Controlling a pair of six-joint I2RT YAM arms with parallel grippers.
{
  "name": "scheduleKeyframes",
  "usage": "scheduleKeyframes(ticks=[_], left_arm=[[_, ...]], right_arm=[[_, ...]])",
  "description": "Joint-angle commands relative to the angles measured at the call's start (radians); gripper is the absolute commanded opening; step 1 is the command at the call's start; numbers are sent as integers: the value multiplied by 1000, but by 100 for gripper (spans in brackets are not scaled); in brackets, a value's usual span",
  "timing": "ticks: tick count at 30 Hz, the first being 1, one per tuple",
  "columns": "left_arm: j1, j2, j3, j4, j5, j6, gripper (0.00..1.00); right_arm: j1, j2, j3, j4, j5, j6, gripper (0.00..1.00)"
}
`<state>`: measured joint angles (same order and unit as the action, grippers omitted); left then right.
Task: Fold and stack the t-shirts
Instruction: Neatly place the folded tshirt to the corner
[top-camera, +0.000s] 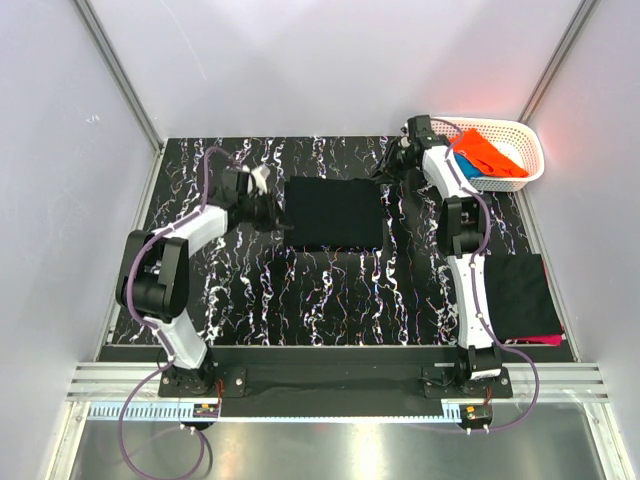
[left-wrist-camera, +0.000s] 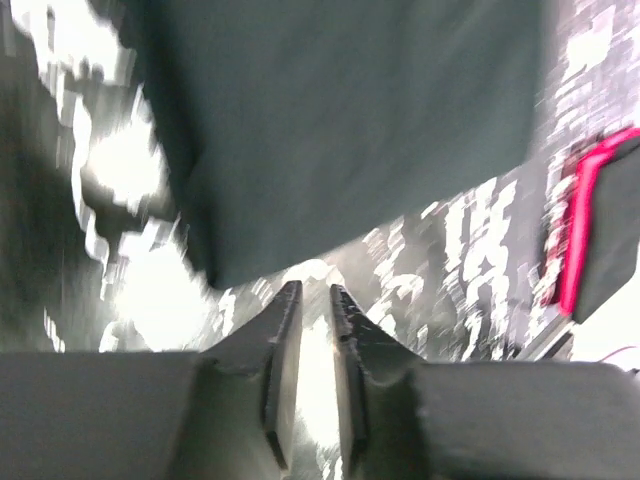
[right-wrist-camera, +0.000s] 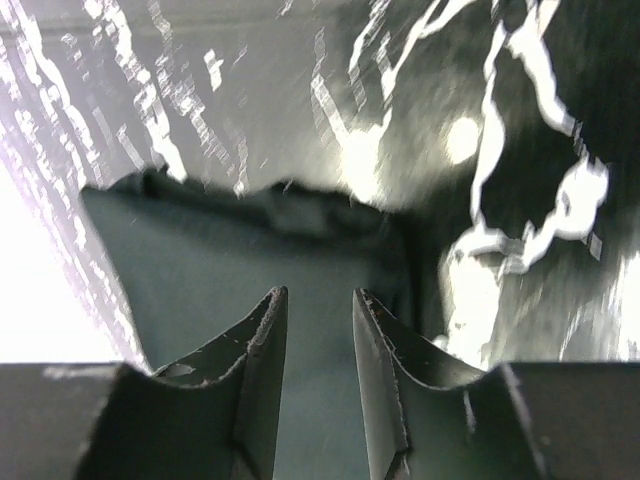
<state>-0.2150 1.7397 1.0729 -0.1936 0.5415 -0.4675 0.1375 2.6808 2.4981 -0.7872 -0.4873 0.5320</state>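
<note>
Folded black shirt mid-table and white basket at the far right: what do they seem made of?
Folded black t-shirt: soft matte cloth, probably knit cotton; its edge looks limp and rumpled. White lattice basket: rigid, slightly glossy plastic, judging by its moulded openwork wall.

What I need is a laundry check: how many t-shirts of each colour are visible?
Black t-shirts: 2, one mid-table, one topping the right stack
Magenta t-shirt: 1
Orange t-shirt: 1
Blue t-shirt: 1
Total: 5
</note>
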Motion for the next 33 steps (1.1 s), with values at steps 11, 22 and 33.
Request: scheduleKeyframes(ticks=[11, 22, 33], left_arm=[[15, 455, 488, 353, 173, -264, 21], [63, 595, 539, 413, 187, -343, 20], [30, 220, 400, 168, 166, -149, 23]], right_arm=[[108, -455, -483, -44, -43, -109, 42], [113, -653, -1001, 200, -131, -61, 35], [80, -726, -1091, 213, -142, -58, 31]])
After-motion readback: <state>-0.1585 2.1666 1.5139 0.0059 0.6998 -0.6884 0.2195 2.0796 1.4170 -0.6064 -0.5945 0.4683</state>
